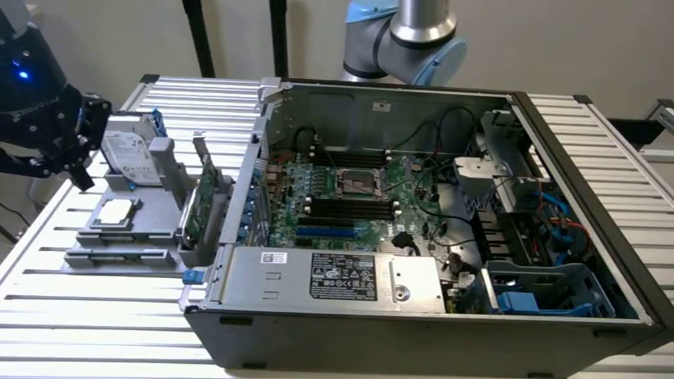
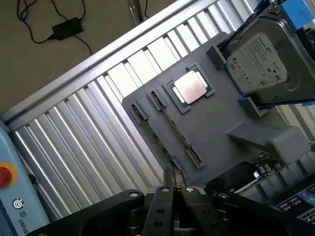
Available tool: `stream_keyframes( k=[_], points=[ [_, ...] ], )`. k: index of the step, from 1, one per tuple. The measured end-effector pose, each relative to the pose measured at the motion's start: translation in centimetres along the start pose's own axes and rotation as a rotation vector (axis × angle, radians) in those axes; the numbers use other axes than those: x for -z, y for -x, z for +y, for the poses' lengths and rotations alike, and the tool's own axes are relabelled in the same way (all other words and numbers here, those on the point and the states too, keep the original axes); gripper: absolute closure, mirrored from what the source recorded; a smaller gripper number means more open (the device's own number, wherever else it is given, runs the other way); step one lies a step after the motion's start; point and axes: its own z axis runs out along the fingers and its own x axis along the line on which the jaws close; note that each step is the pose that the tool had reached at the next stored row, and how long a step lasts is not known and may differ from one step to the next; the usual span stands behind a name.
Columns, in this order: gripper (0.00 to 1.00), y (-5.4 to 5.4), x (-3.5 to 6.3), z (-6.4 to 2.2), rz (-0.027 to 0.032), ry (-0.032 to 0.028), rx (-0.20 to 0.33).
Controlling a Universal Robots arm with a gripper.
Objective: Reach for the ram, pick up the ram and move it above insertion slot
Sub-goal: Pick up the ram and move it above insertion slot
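The ram (image 2: 156,135) is a thin green stick lying edge-up in a clip slot of the grey holder (image 2: 216,123), beside a silver processor chip (image 2: 191,88). My black gripper (image 2: 175,187) is shut with nothing between its fingers, and hovers above the holder close to one end of the ram. In the exterior view the gripper (image 1: 80,175) hangs at the far left, above the holder's back corner by the hard drive (image 1: 129,154). The insertion slot (image 1: 348,207) is among the black slots on the motherboard inside the open computer case.
The holder (image 1: 116,237) also carries a hard drive with blue rails (image 2: 258,61) and an upright green expansion card (image 1: 211,197). The open case (image 1: 421,332) fills the exterior view's middle and right. All rest on a ribbed aluminium table (image 2: 98,123). A control pendant (image 2: 10,196) lies nearby.
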Motion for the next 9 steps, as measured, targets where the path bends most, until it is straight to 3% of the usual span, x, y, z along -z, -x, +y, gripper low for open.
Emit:
stream_keyframes(
  k=[9],
  points=[
    [0.89, 0.0, -0.06, -0.01, 0.0053, 0.0005, 0.164]
  ],
)
